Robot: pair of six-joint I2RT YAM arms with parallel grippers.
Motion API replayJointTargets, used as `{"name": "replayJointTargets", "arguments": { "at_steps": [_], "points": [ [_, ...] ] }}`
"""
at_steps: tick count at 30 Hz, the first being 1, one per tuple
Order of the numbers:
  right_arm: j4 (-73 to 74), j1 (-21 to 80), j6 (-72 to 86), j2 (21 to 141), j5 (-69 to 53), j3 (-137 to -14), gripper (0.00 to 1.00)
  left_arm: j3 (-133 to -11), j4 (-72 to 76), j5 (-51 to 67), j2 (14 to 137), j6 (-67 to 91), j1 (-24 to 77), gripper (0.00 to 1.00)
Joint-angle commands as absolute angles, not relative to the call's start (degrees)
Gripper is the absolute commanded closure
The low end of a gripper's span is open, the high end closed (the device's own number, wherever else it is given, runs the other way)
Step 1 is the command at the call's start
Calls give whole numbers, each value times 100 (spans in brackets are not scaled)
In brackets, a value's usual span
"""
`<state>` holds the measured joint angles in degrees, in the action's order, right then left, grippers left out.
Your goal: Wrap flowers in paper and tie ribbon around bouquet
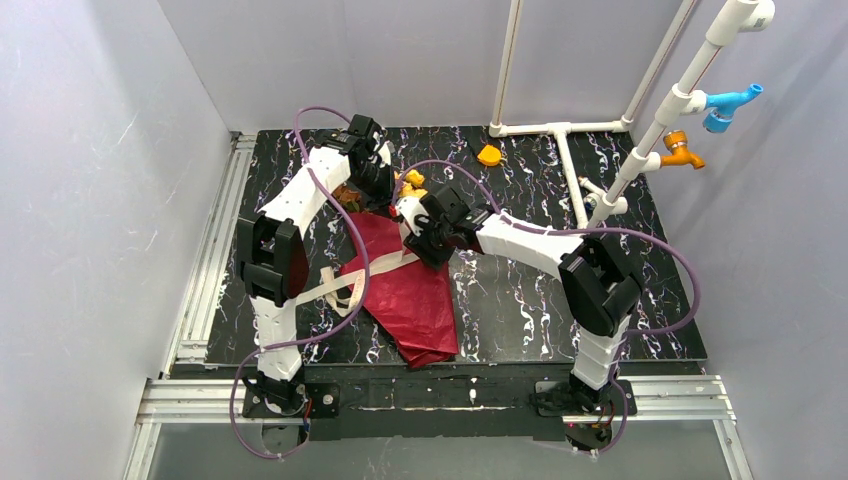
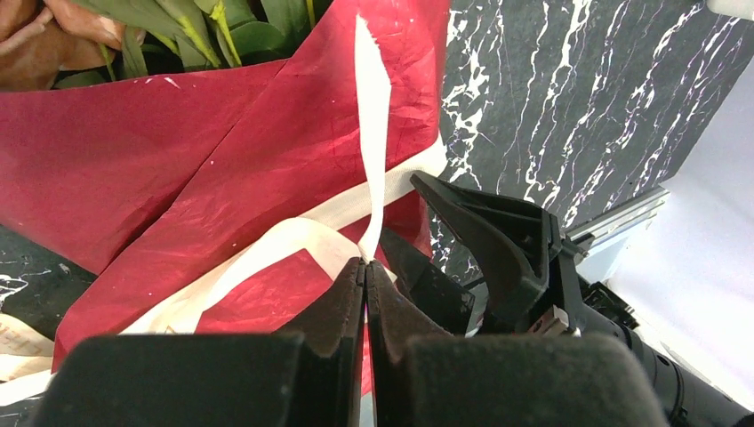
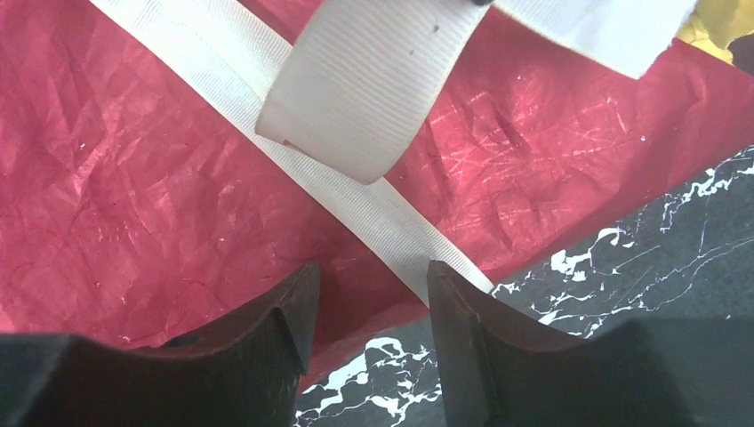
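Ribbon (image 2: 373, 116) across paper (image 2: 133, 151), orange wedge (image 1: 488, 155) beyond

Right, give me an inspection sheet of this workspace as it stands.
Surface: black white-veined marble-pattern tabletop.
Job's things: dark red crinkly wrapping paper folded round the yellow-orange artificial flowers; cream flat fabric ribbon lies across it, no knot seen.
Clutter: small orange wedge-shaped object near the far edge.
Grippers: left tool shut on a ribbon strand; right tool open, jaws either side of the ribbon on the paper.
Cables: purple cables; one hangs over the paper's left edge.
Surroundings: white PVC pipe frame with blue fitting and orange fitting; plain pale walls; aluminium rails.
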<state>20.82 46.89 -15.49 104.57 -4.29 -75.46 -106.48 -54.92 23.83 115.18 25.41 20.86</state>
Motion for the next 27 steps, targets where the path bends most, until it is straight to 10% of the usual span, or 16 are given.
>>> {"name": "replayJointTargets", "arguments": {
  "at_steps": [1,19,24,27],
  "points": [
    [1961,4711,-1713,10549,-257,-7831,43,-10684,-5675,2581,11482,2337,2115,100],
    [1418,4755,-1812,10511,120,-7638,27,-10572,-5669,2796,11506,2158,2109,100],
    [1389,4755,-1793,10827,35,-7732,40,-10588,-5674,2949,11549,2099,2109,100],
    [1500,4754,-1769,10868,-243,-7814,69,-10589,-5692,2906,11532,2068,2111,100]
  ]
}}
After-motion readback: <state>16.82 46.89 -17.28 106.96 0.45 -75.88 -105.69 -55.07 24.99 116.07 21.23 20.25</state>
